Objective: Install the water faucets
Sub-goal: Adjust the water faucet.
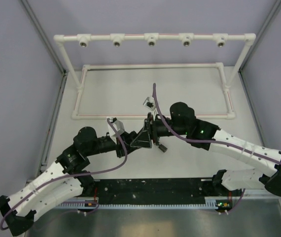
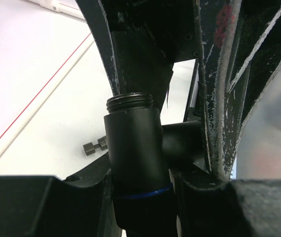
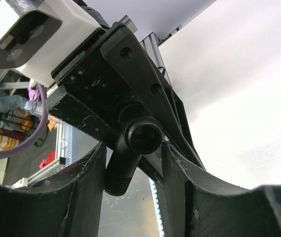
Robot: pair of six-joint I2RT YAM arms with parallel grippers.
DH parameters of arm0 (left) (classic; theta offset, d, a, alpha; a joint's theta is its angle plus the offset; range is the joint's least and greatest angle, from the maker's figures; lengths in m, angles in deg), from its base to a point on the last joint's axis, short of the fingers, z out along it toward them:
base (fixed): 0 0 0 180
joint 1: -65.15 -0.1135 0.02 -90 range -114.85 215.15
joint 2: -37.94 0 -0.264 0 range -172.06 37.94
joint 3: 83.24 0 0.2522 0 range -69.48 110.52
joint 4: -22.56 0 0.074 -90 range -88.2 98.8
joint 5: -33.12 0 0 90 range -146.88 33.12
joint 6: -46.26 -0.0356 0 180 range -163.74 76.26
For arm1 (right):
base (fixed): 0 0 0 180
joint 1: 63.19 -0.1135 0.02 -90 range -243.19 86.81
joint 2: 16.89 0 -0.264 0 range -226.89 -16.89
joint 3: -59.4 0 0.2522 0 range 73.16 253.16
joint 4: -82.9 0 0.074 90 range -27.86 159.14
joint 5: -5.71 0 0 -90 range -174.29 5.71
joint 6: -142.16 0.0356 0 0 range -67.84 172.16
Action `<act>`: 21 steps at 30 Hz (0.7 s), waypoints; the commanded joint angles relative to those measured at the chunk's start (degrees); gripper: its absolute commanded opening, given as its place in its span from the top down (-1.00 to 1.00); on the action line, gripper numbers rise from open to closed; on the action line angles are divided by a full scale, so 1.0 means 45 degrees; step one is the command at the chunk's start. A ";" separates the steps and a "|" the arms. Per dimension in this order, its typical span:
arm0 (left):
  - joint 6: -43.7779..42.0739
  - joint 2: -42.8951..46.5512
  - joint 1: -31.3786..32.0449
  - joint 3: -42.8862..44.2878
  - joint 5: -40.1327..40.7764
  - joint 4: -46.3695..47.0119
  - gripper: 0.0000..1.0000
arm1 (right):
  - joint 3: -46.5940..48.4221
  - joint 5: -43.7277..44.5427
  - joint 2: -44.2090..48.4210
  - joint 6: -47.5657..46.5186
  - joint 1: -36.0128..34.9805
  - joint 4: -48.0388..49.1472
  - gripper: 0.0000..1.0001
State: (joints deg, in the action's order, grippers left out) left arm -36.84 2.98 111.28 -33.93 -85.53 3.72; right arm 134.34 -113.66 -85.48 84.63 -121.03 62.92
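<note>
The faucet [image 2: 133,148], a black tube with a side branch, is held above the middle of the table [image 1: 111,94]. Its long axis runs from one gripper to the other, with the threaded end toward the right arm. The left gripper [image 1: 143,139] pinches its blue-ringed base. The right gripper [image 3: 134,148] straddles the threaded end (whether it presses, I cannot tell). Both arms reach inward, wrists low, tips facing each other. A smaller faucet piece [image 1: 162,147] lies on the table just beside them. Bare table separates them from the white pipe frame [image 1: 150,65] behind.
</note>
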 commanded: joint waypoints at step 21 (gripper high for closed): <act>-0.0243 0.1792 0.0101 0.0615 0.0134 0.1930 1.00 | -0.1312 0.1233 0.0244 -0.0965 -0.0056 -0.1762 -0.03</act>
State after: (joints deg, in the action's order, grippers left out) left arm -39.18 7.00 111.50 -34.26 -82.99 -0.39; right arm 131.63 -111.14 -84.52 84.28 -121.97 65.35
